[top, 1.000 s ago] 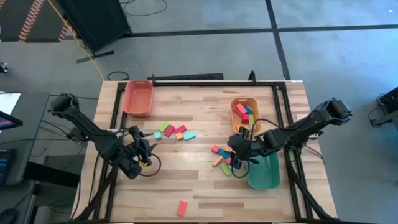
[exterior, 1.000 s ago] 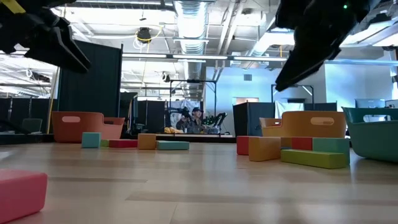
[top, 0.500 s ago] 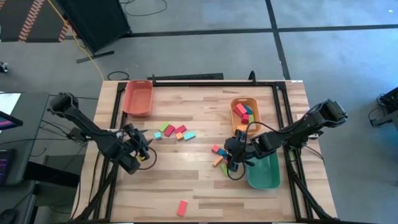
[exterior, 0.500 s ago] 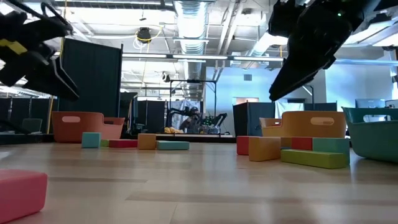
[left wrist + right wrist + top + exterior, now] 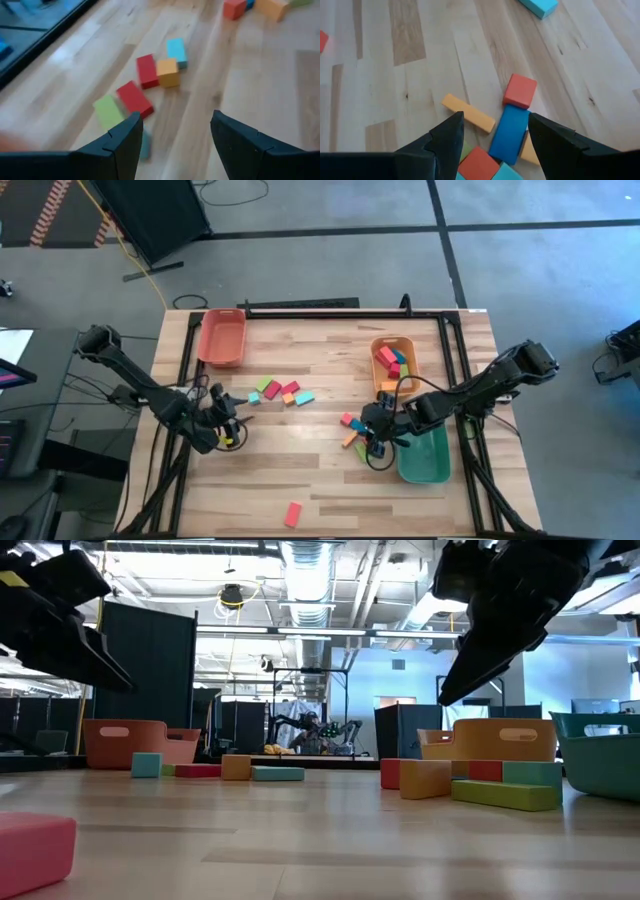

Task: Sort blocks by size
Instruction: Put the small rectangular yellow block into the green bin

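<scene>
Wooden table [image 5: 320, 370] carries two block clusters; right gripper [image 5: 492, 137] hovers spread and empty over the right cluster [image 5: 355, 435]. Centre the fingers across one block, the blue bar [image 5: 509, 132], before closing. Left gripper [image 5: 172, 135], spread, faces the left cluster [image 5: 145, 87]
</scene>
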You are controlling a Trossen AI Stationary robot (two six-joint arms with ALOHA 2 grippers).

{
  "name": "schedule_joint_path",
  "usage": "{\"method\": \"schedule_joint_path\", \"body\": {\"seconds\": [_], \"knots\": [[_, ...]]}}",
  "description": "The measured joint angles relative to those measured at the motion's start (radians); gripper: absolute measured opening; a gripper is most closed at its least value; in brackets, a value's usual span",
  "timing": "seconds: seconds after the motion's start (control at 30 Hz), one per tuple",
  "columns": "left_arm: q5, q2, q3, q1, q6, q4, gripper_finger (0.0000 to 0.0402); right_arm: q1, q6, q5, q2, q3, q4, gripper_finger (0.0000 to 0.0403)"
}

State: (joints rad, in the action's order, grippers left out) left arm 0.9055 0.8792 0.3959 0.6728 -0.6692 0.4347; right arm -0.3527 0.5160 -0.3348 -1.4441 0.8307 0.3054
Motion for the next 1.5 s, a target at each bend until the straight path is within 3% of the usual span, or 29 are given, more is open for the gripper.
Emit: {"method": "schedule_joint_path", "body": {"seconds": [0.3, 0.53, 0.93, 1.27, 1.5], "knots": [[-0.06, 0.005, -0.057, -0.04, 0.113, -0.195, 0.0224, -0.045, -0.016, 0.0, -0.001, 0.0, -0.021, 0.0249], [-0.105, 0.006, -0.106, -0.081, 0.176, -0.341, 0.0224, -0.071, -0.206, -0.001, -0.074, 0.0, -0.201, 0.0249], [-0.142, 0.006, -0.108, -0.097, 0.179, -0.346, 0.0224, -0.004, -0.336, 0.103, -0.261, 0.116, -0.09, 0.0249], [-0.141, 0.006, -0.108, -0.097, 0.191, -0.345, 0.0224, 0.029, -0.365, 0.137, -0.3, 0.156, -0.007, 0.0248], [-0.14, 0.006, -0.108, -0.097, 0.191, -0.346, 0.0224, 0.054, -0.361, 0.175, -0.345, 0.157, 0.006, 0.0214]]}}
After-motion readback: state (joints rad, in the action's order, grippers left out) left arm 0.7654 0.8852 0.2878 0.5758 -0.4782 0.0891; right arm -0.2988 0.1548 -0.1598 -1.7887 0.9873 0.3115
